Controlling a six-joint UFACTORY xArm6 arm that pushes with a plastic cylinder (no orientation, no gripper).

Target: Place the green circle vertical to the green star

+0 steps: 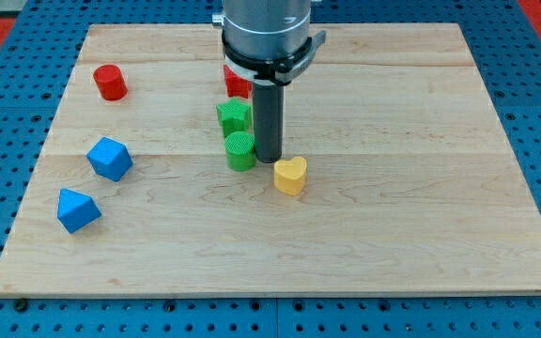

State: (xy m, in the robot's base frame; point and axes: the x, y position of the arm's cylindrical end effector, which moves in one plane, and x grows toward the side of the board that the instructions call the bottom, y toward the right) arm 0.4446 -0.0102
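Observation:
The green circle (240, 150) sits near the board's middle, directly below the green star (234, 116) in the view and nearly touching it. My tip (269, 157) is on the board just right of the green circle, touching or almost touching its right side. The rod rises from there and hides part of what lies behind it.
A yellow heart (290, 176) lies just below-right of my tip. A red block (236, 82) is partly hidden behind the arm, above the green star. A red cylinder (111, 83) is at upper left. Two blue blocks (110, 159) (77, 209) lie at left.

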